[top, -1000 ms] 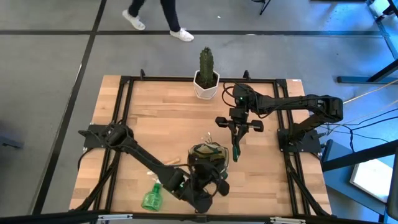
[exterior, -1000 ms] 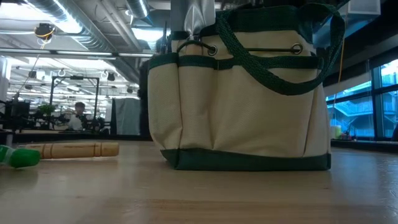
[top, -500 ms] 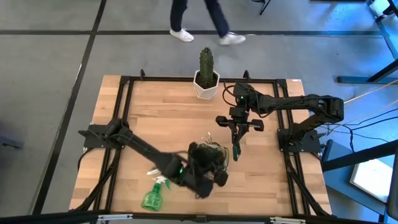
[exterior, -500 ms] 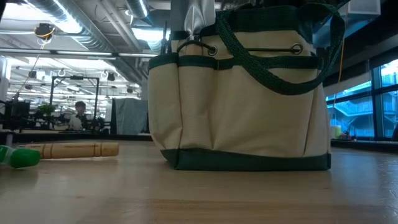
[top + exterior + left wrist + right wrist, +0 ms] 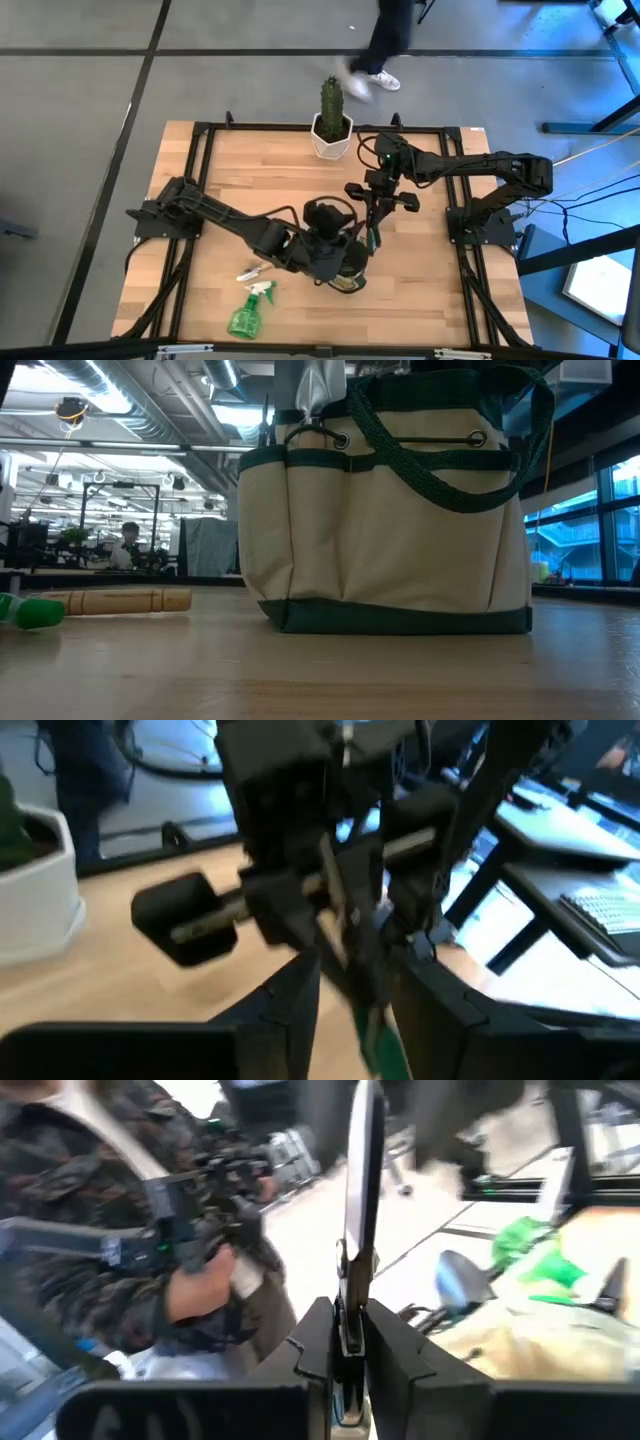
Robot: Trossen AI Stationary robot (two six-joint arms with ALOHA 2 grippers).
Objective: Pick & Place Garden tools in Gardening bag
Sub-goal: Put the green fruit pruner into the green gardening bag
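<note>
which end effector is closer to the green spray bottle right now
Left. The left end effector is over the gardening bag, just beyond the spray bottle. The right end effector is farther, past the bag.

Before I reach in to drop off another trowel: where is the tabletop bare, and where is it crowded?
Bare: the table left of the cactus pot, and the near right corner. Crowded: the middle, where the left gripper hangs over the gardening bag and the right gripper holds a tool beside it. Near-left holds the spray bottle and a small tool.
</note>
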